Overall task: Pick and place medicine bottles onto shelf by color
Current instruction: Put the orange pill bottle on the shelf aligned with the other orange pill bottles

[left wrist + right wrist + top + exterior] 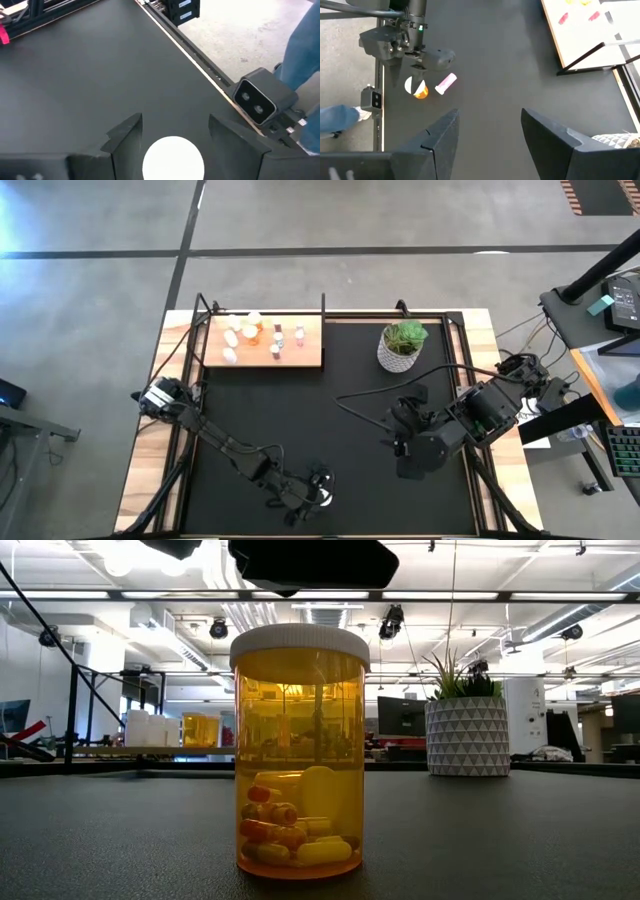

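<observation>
Now | left tool (172,137) wide astride one amber bottle (300,750) | right tool (487,132) wide, empty

mat centre: bare black table mat (330,395), open passage
far right: potted plant (402,345) stands
far left: shelf (312,350) with bottles (240,332)

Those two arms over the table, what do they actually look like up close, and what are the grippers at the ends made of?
Both arms are dark, nearly black, built from chunky jointed segments with thin black cables trailing along them. The left gripper and right gripper each end in two flat, angular matte-black fingers with faceted tips. A small green light glows on the left arm's wrist, seen from the right wrist view.
</observation>
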Robot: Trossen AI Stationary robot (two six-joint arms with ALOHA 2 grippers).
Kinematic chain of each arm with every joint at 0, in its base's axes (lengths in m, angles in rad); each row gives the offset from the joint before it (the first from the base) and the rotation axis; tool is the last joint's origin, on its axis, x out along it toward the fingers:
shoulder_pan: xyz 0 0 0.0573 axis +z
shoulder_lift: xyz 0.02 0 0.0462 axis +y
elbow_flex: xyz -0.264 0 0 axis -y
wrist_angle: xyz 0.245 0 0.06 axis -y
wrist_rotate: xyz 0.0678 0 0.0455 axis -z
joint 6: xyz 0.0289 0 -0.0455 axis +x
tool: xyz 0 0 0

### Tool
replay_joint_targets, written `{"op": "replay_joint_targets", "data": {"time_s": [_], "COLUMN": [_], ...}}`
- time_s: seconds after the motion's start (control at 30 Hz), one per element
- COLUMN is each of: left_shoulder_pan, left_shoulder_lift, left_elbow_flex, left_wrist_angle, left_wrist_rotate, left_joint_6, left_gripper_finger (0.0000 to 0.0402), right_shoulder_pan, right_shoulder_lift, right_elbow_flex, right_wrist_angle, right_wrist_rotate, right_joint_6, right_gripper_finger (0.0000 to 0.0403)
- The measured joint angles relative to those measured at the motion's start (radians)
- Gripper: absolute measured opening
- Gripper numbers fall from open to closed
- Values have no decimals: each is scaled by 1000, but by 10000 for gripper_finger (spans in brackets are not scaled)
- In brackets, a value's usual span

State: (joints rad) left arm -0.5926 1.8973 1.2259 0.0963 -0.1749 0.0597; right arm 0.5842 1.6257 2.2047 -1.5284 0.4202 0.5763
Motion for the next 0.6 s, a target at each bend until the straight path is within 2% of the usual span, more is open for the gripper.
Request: {"op": "replay_joint_targets", "data": {"time_s": [0.17,0.23,0.3,0.47,0.6], "left_shoulder_pan": [-1,0,0,2,-11], "left_shoulder_lift": [0,0,-3,-5,-6], "left_elbow_flex": [0,2,2,2,4], "left_wrist_angle": [1,0,0,6,8], "left_wrist_rotate": [-63,-96,-98,-99,-179], "left_joint_6": [-8,-58,-154,-520,-541], "left_gripper_finger": [212,212,212,213,213], "right_shoulder_pan": [0,0,0,0,0], "right_shoulder_lift": [0,0,0,0,0], "right_elbow_flex": [0,0,0,0,0], "right_wrist_angle": [0,0,0,0,0], "right_wrist_rotate": [0,0,0,0,-1], "right_joint_6": [0,0,0,0,0], "right_gripper_finger": [203,203,203,203,203]}}
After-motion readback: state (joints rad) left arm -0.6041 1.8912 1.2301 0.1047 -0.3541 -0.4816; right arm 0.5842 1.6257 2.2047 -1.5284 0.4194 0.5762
